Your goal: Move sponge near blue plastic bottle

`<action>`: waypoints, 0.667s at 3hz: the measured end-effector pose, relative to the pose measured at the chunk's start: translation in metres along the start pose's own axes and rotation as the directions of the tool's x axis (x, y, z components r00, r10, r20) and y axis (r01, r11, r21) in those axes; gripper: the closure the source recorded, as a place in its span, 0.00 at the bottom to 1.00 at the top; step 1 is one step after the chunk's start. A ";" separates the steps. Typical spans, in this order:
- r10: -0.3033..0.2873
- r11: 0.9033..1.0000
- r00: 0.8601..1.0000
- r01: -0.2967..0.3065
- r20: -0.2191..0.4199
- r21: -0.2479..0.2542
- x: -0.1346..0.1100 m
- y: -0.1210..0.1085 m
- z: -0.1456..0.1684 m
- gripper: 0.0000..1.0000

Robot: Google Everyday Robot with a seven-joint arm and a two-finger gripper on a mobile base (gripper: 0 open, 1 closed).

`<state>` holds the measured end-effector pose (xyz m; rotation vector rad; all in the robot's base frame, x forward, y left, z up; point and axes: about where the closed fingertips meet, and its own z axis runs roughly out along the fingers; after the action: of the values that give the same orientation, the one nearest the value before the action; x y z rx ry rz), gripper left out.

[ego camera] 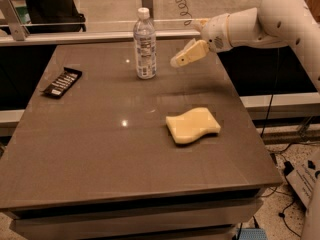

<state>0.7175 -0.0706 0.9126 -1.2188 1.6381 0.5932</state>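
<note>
The pale-yellow sponge (193,125) lies flat on the dark table (100,154), right of centre. The clear plastic bottle (144,45) with white cap and white-and-blue label stands upright at the table's back middle. My gripper (176,62) hangs in the air on the white arm (260,26), just right of the bottle and above and behind the sponge. It holds nothing and touches neither thing.
A black flat packet with white markings (62,82) lies at the table's left. A railing and glass partition (75,26) run behind the table. Cables and a printed box (302,176) lie on the floor at the right.
</note>
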 end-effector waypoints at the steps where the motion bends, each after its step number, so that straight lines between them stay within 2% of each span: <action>1: 0.012 0.997 0.992 -0.003 0.124 -0.071 -0.029 0.006 0.003 0.00; 2: 0.036 0.988 0.977 -0.003 0.209 -0.153 -0.052 0.020 0.020 0.00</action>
<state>0.7087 -0.0241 0.9476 -1.2054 1.4483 0.8440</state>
